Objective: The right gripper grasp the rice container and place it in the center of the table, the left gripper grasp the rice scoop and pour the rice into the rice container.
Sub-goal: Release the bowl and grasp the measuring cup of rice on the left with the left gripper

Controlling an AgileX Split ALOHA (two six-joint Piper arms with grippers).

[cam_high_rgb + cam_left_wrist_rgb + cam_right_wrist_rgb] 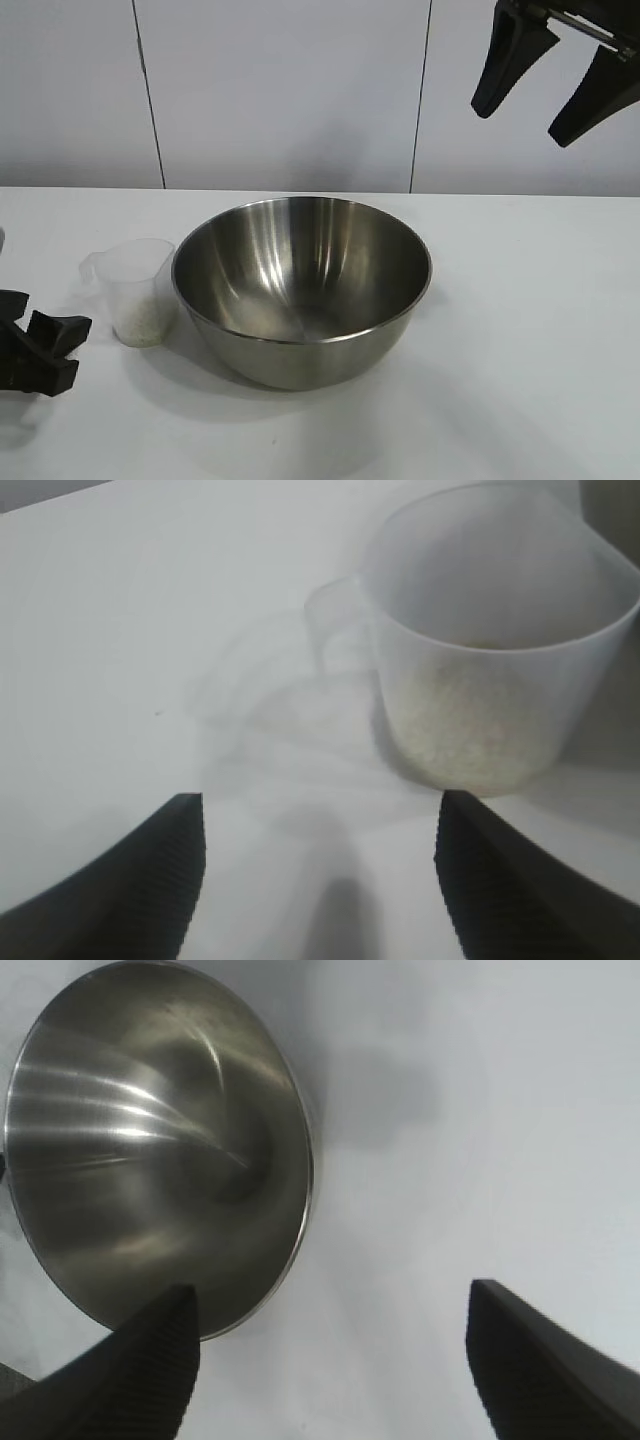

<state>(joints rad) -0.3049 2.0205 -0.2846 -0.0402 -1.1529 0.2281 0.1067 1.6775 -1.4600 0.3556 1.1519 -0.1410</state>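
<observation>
The rice container (300, 285), a large shiny steel bowl, stands near the middle of the white table (520, 330) and looks empty inside (150, 1150). Touching its left side is the rice scoop (138, 290), a small translucent cup with rice (470, 725) in its bottom. My left gripper (45, 345) lies low on the table just left of the scoop, open, with nothing between its fingers (320, 875). My right gripper (555, 95) hangs high at the upper right, open and empty (330, 1360), well above and right of the bowl.
A grey panelled wall (290, 90) runs behind the table. Bare tabletop lies to the right of the bowl and in front of it.
</observation>
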